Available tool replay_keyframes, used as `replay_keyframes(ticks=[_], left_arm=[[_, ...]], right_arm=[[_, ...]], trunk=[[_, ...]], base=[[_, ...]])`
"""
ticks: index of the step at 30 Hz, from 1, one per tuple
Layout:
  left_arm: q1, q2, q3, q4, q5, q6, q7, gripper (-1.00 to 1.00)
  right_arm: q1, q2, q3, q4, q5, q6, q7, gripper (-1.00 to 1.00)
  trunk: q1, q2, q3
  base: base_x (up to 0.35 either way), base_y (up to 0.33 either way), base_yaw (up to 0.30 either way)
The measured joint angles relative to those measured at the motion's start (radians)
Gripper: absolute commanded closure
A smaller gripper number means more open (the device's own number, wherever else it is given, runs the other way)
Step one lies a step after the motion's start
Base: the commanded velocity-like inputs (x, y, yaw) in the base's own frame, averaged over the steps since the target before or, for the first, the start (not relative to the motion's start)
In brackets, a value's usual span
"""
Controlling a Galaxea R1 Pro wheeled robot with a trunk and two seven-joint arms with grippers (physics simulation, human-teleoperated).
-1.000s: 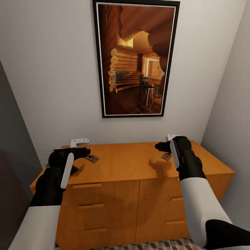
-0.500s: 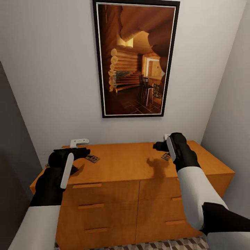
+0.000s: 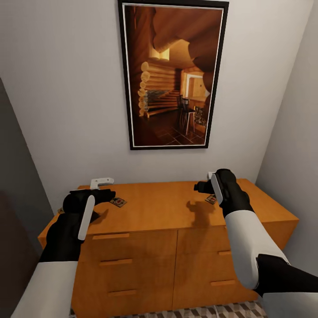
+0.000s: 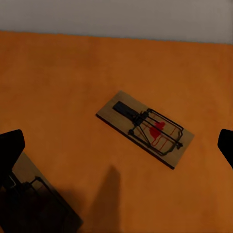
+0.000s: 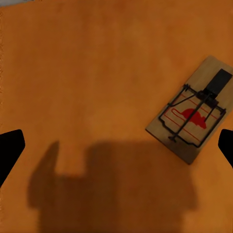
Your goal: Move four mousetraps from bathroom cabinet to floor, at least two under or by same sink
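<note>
1. Two grippers hang above the cabinet (image 3: 168,207) top. The left gripper (image 3: 102,181) is over its left end, and the right gripper (image 3: 211,176) is over the right half.
2. In the left wrist view the left gripper's dark fingertips (image 4: 10,148) sit at opposite edges of the picture, spread wide, with nothing between them but the wood below.
3. Below that gripper a mousetrap (image 4: 144,128) lies flat on the orange top, and a second mousetrap (image 4: 36,196) lies near it in shadow, partly cut off by the frame.
4. In the right wrist view the right gripper's fingertips (image 5: 9,148) are likewise far apart and empty.
5. A third mousetrap (image 5: 191,116) with a red mark lies flat on the cabinet top below it, off to one side of the gripper's shadow.
6. Beyond the cabinet, a framed picture (image 3: 172,75) of a log cabin interior hangs on the white wall (image 3: 66,88). A strip of the bathroom floor (image 3: 212,311) shows at the cabinet's foot.
</note>
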Motion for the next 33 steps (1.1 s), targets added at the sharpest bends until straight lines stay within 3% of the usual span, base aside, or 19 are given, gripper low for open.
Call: replay_keyframes(ticks=[11, 33], left_arm=[[0.0, -0.001, 0.001, 0.002, 0.001, 0.0, 0.0, -1.0], [0.0, -0.002, 0.001, 0.016, 0.001, 0.0, 0.0, -1.0]], right_arm=[[-0.001, -0.001, -0.02, -0.001, 0.0, 0.0, 0.003, -1.0], [-0.001, 0.001, -0.024, 0.0, -0.003, 0.0, 0.006, -1.0]], trunk=[[0.0, 0.0, 0.0], [0.0, 0.0, 0.0]], base=[[0.0, 0.0, 0.0], [0.0, 0.0, 0.0]])
